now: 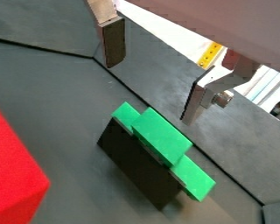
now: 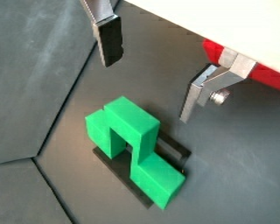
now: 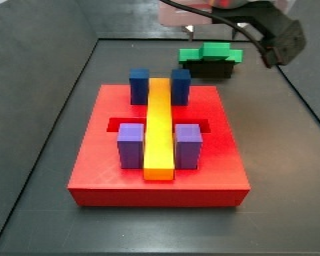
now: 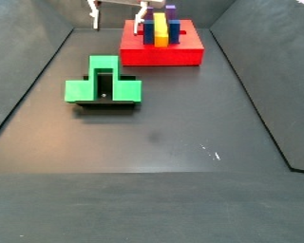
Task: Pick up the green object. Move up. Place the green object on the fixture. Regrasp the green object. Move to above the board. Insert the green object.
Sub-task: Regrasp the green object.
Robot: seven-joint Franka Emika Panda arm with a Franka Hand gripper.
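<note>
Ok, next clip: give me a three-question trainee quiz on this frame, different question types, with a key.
1. True or false: the green object rests on the fixture.
2. Multiple choice: the gripper is A) shut on the green object, B) open above it and holding nothing, C) open over the board.
3. Short answer: what colour is the long bar lying between the posts on the board?

Key: 1 true. 2 B; in both wrist views the fingers stand apart with nothing between them. 3 yellow.
</note>
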